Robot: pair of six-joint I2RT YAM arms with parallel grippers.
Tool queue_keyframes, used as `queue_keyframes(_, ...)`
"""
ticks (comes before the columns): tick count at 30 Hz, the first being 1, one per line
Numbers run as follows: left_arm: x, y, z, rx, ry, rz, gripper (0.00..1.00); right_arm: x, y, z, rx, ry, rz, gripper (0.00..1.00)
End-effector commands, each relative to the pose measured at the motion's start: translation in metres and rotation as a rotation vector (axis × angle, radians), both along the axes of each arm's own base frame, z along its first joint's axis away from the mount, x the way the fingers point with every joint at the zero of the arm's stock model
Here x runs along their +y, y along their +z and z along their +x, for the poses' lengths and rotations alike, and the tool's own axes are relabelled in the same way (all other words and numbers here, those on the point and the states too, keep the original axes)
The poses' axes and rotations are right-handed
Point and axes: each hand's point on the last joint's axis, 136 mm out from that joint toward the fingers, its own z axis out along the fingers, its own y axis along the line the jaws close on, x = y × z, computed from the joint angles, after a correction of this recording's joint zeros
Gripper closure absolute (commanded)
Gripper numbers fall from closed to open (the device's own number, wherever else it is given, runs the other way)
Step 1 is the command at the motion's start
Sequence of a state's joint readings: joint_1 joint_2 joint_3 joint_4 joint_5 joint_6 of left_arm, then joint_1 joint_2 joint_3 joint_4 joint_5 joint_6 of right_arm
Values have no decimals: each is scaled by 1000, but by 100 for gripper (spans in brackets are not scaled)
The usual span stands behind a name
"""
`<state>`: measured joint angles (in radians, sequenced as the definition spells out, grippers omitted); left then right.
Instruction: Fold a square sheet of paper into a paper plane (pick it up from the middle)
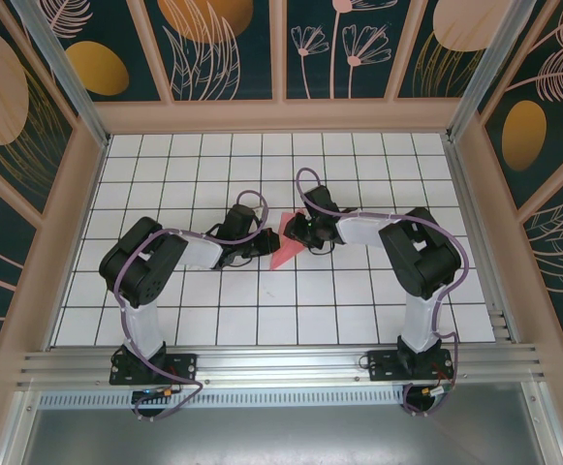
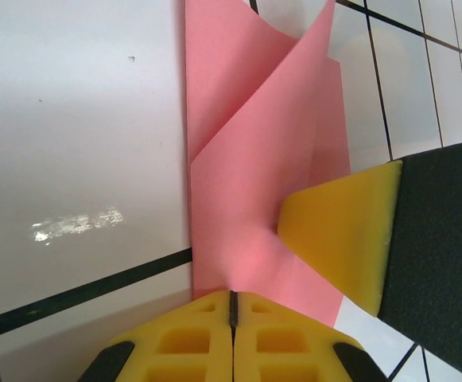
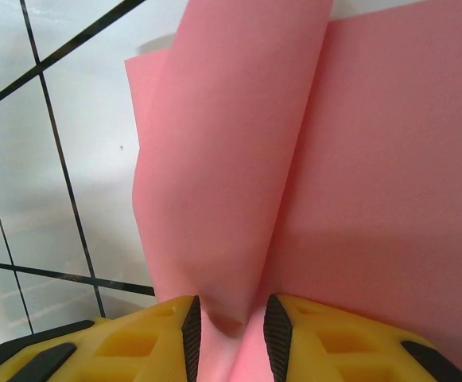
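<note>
The left hand (image 2: 232, 301) is clenched tight. Its two yellow fingers (image 2: 175, 342) press flat together. The edge of the thin salmon-pink sheet of paper (image 2: 246, 159) is pinched in the thin crack between them.

The right hand (image 3: 231, 314) has its tips a little way apart. A soft fold of the same paper lies between them, but this hand is not yet grasping the paper. In the left wrist view, one yellow finger of the right hand touches the top of the paper, just beside the left hand's tips.

The paper is not flat. One side is folded over on a slant and makes a pointed flap that stands up. A crease runs down the middle.

From above, the paper looks like a small pink pointed shape between the two hands. It sits near the middle of the white bench (image 1: 262, 320) with black grid lines. The two black arms (image 1: 145, 262) reach in to it, one from each side.
</note>
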<state>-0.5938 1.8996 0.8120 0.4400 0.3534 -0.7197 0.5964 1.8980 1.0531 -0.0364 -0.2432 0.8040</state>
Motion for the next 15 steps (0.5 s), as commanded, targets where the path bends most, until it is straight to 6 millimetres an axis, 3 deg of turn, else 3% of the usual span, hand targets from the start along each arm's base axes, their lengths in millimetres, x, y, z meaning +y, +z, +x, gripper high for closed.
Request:
queue_keyframes(1,31,-52,-21,110,14,177,94,-31,-6,-6,25,-22,-130,66)
queue_keyframes(5,35,-58,-24,117,6,207,95,-25,38,7,-91,-10,-71,65)
queue_keyframes(8,36,-59,-24,115,1,213,95,-19,55,6,-145,31,-23,65)
queue_keyframes(15,33,-58,-22,97,-33,230,95,11,48,-5,-119,166,86,82)
